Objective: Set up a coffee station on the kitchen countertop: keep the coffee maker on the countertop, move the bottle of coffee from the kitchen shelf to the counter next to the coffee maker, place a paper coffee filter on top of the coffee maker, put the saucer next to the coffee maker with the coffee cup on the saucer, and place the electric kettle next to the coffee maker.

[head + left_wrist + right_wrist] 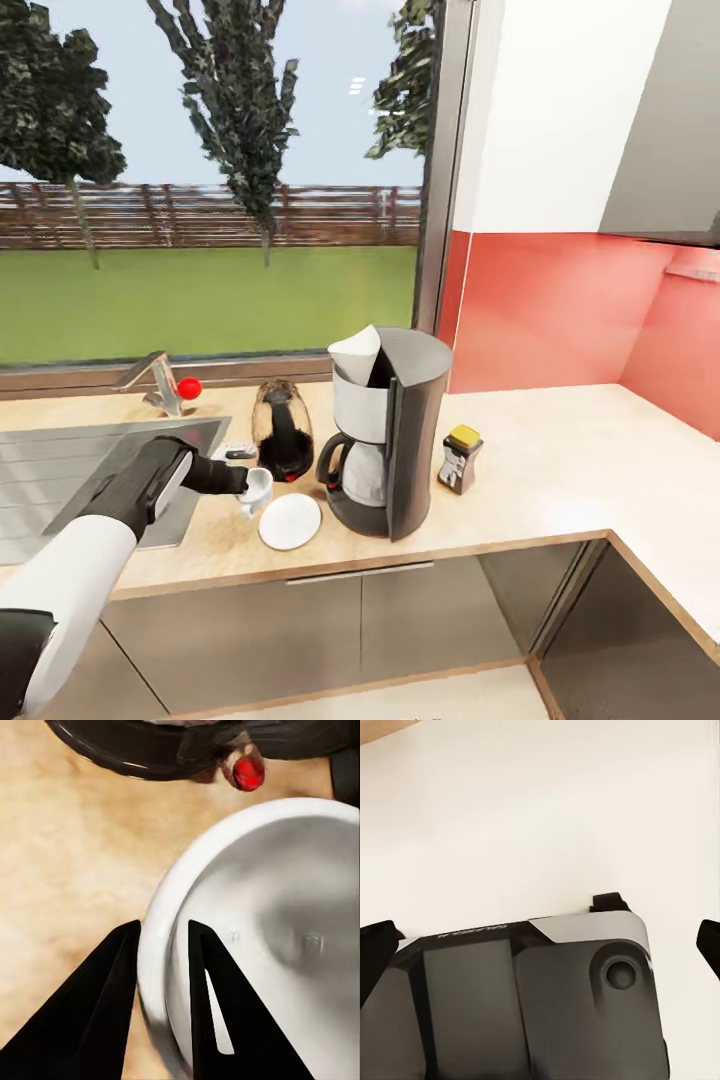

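White coffee cup rim pinched between my left gripper fingers; it seems just off the saucer, so releasing could tip it.

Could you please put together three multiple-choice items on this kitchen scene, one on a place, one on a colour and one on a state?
1. Where does the saucer lie?
A. in the sink
B. on the countertop in front of the coffee maker
C. on top of the coffee maker

2. What colour is the lid of the bottle of coffee?
A. yellow
B. blue
C. green

3. What is the left tool doing?
A. hanging open over the sink
B. shut on the coffee cup
C. shut on the electric kettle

Answers: B, it lies flat on the wood beside the machine's base; A, the cap is yellow; B, the fingers pinch the cup's white wall.
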